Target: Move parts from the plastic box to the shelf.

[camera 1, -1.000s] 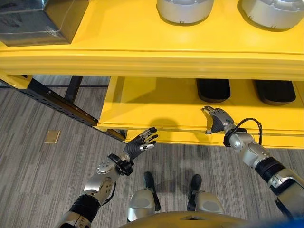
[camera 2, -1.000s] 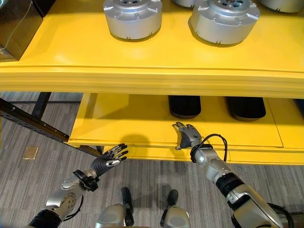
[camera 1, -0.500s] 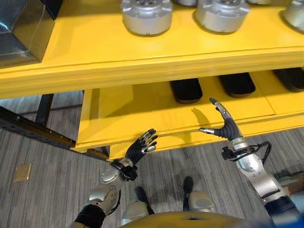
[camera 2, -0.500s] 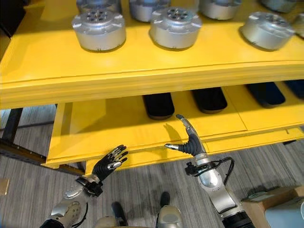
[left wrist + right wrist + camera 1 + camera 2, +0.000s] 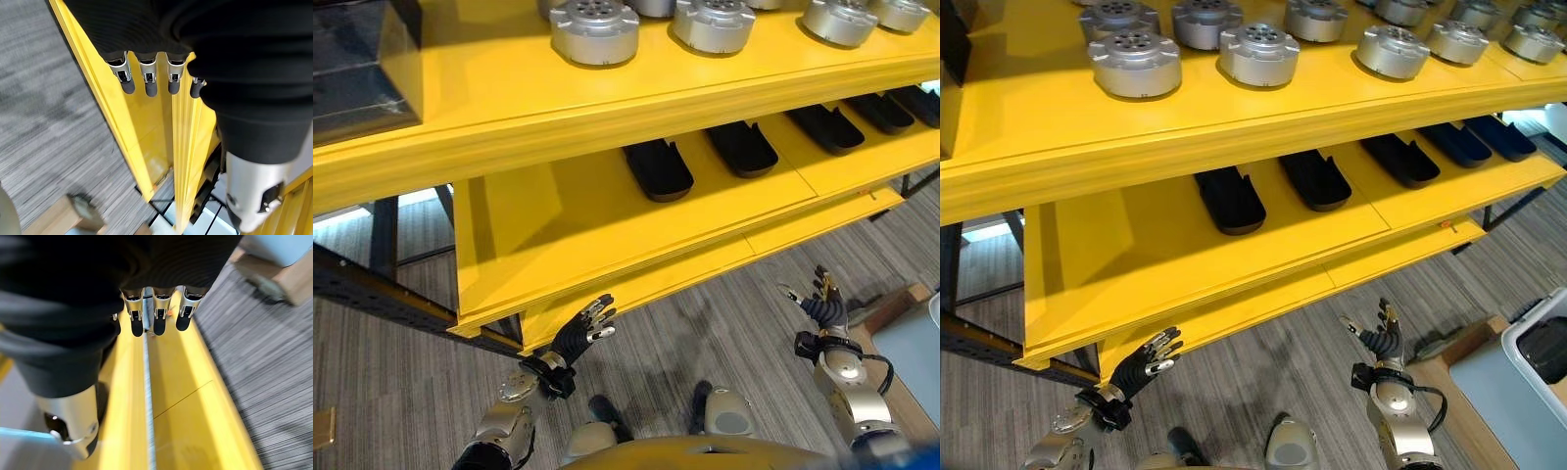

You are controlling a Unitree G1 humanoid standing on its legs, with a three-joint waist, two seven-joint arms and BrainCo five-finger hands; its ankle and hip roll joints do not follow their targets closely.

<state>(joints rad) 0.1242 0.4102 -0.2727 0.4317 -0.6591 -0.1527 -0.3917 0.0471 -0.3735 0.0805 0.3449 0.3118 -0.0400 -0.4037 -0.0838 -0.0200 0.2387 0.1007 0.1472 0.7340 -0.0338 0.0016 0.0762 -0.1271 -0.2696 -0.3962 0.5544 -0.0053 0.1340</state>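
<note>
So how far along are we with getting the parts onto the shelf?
Done: rows of silver round parts on the yellow shelf's top level, black parts on the lower level. In hand: nothing; left hand and right hand are open and empty above the floor. Left: the plastic box on the right holds something dark.

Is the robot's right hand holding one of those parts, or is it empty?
Empty. The right hand hangs over the floor with its fingers straight and spread, nothing between them.
</note>
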